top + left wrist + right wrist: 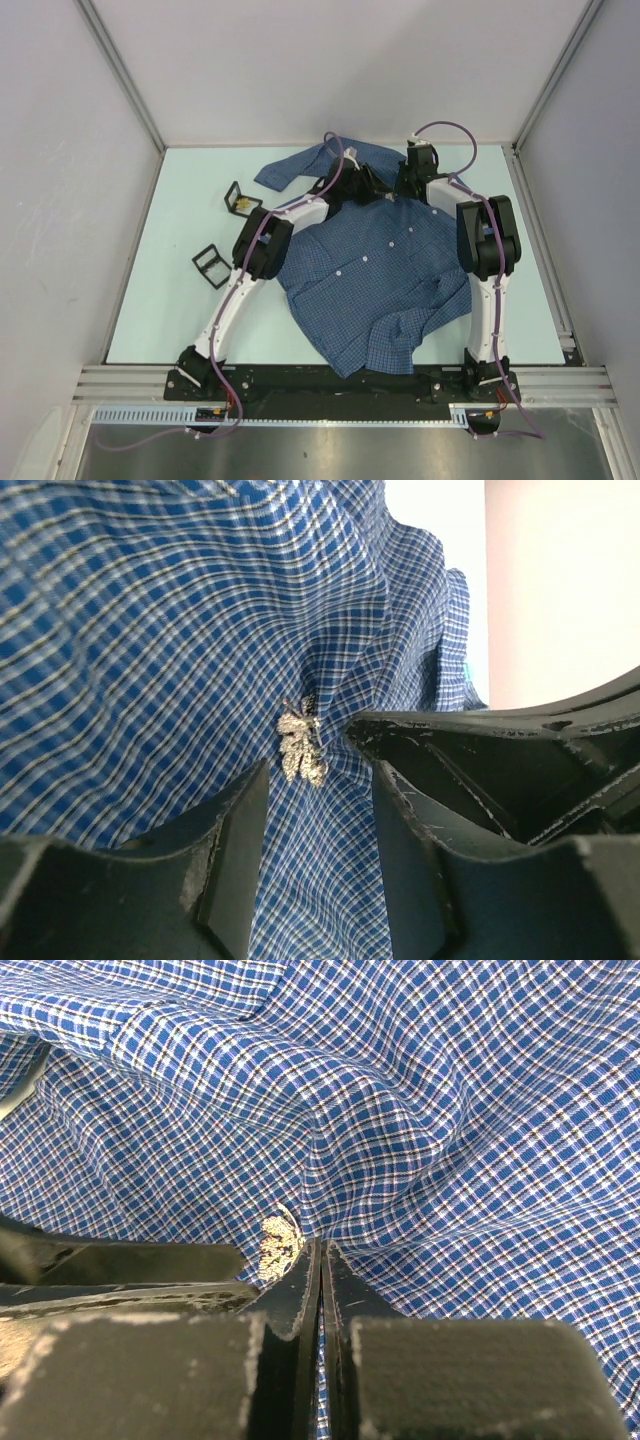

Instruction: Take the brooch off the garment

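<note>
The garment (380, 280), a blue fine-checked shirt, lies spread on the table. A small silver-gold leaf-shaped brooch (300, 745) is pinned to it near the collar end; it also shows in the right wrist view (278, 1242). My left gripper (318, 780) is open, its jaws either side of the cloth just below the brooch, not closed on it. My right gripper (320, 1250) is shut on a fold of the garment (420, 1110) right beside the brooch, and its fingers show in the left wrist view (450, 740). In the top view both grippers, left (362, 183) and right (395, 188), meet at the shirt's far end.
Two small black open frames stand on the pale table, one left of the shirt (240, 200) and one nearer (210, 265). A sleeve (290, 168) stretches to the far left. Grey walls enclose the table on three sides.
</note>
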Controlling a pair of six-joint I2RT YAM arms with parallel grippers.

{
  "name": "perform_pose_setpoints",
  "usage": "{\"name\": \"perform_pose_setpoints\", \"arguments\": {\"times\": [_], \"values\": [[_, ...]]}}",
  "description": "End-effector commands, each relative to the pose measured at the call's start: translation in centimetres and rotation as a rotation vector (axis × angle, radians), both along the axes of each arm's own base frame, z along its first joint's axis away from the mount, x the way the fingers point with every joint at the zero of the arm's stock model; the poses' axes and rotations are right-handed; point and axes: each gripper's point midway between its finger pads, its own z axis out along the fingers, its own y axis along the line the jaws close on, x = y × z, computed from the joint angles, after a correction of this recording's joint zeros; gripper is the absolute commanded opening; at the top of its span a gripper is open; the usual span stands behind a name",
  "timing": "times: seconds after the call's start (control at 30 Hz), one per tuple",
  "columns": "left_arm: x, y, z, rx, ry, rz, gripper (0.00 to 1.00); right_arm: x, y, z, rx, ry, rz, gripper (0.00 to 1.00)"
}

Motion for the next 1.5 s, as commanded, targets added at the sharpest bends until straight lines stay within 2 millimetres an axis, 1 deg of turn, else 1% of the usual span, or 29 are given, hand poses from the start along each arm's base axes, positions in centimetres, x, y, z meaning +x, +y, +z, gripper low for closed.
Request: {"name": "perform_pose_setpoints", "arguments": {"times": [0.0,0.07,0.13,0.17,0.2,0.23,0.27,0.3,0.37,0.4,0.47,0.57,0.63,0.7,0.8,0.87,0.93,1.0,1.1,1.27,1.33,1.4,1.43,1.47], "values": [[0.6,0.8,5.0,0.025,-0.092,0.046,0.5,0.9,0.0,0.9,0.015,-0.036,-0.007,0.0],[0.5,1.0,4.6,0.023,-0.075,0.062,0.49,1.0,0.0,1.0,0.018,-0.038,-0.009,0.0],[0.4,0.8,4.1,0.009,-0.062,0.053,0.48,1.0,0.0,1.1,0.019,-0.04,-0.008,0.0],[0.3,0.4,3.0,-0.005,-0.035,0.047,0.45,1.0,-0.1,1.1,0.019,-0.04,-0.009,0.0],[0.3,-0.2,3.6,-0.034,-0.034,0.021,0.42,1.0,0.0,1.0,0.02,-0.038,-0.01,0.0],[0.2,-0.5,3.5,-0.048,-0.024,0.014,0.36,1.0,-0.1,0.9,0.019,-0.037,-0.011,0.0],[0.2,-0.8,3.1,-0.06,-0.005,0.01,0.35,1.0,-0.1,1.0,0.019,-0.038,-0.011,0.0],[0.2,-0.9,2.7,-0.061,0.006,0.006,0.35,1.0,-0.1,1.0,0.019,-0.038,-0.011,0.0],[0.3,-1.2,2.7,-0.065,0.014,0.008,0.36,1.0,0.0,1.0,0.023,-0.039,-0.011,0.0],[0.3,-1.2,2.3,-0.064,0.022,0.011,0.36,1.0,0.0,1.1,0.022,-0.041,-0.011,0.0],[0.3,-1.3,2.2,-0.063,0.038,0.015,0.36,1.0,-0.1,1.2,0.021,-0.042,-0.012,0.0],[0.3,-0.7,1.2,-0.025,0.063,0.048,0.38,1.0,-0.2,1.0,0.021,-0.04,-0.014,0.0],[0.3,-0.6,1.3,-0.007,0.059,0.068,0.39,0.9,0.2,1.0,0.039,-0.034,0.003,0.0],[0.3,-0.4,0.8,0.008,0.074,0.078,0.41,0.9,0.3,1.2,0.042,-0.038,0.005,0.0],[0.2,-0.3,0.1,0.008,0.097,0.092,0.42,0.9,0.1,1.1,0.04,-0.037,0.002,0.0],[0.2,-0.7,0.0,-0.004,0.102,0.086,0.42,1.0,0.1,1.1,0.044,-0.037,0.0,0.0],[0.0,-1.1,-0.1,-0.023,0.119,0.079,0.4,0.9,0.2,1.0,0.045,-0.036,0.003,0.0],[-0.2,-1.4,-0.7,-0.038,0.134,0.068,0.39,1.0,0.2,1.2,0.046,-0.04,0.003,0.0],[-0.2,-1.7,-0.8,-0.063,0.146,0.06,0.36,1.0,0.2,1.1,0.048,-0.038,0.003,0.0],[0.0,-2.0,0.1,-0.088,0.115,0.049,0.33,1.0,0.2,1.1,0.05,-0.038,0.005,0.0],[0.1,-2.1,1.0,-0.107,0.09,0.047,0.32,1.0,0.2,1.0,0.053,-0.035,0.003,0.0],[0.0,-2.1,1.0,-0.116,0.084,0.048,0.32,0.9,0.3,0.9,0.057,-0.033,0.005,0.0],[0.0,-2.2,1.4,-0.126,0.074,0.044,0.32,0.9,0.3,0.9,0.057,-0.033,0.003,0.01],[0.1,-2.1,1.3,-0.125,0.072,0.047,0.31,1.0,0.2,1.0,0.055,-0.035,0.005,0.0]]}}
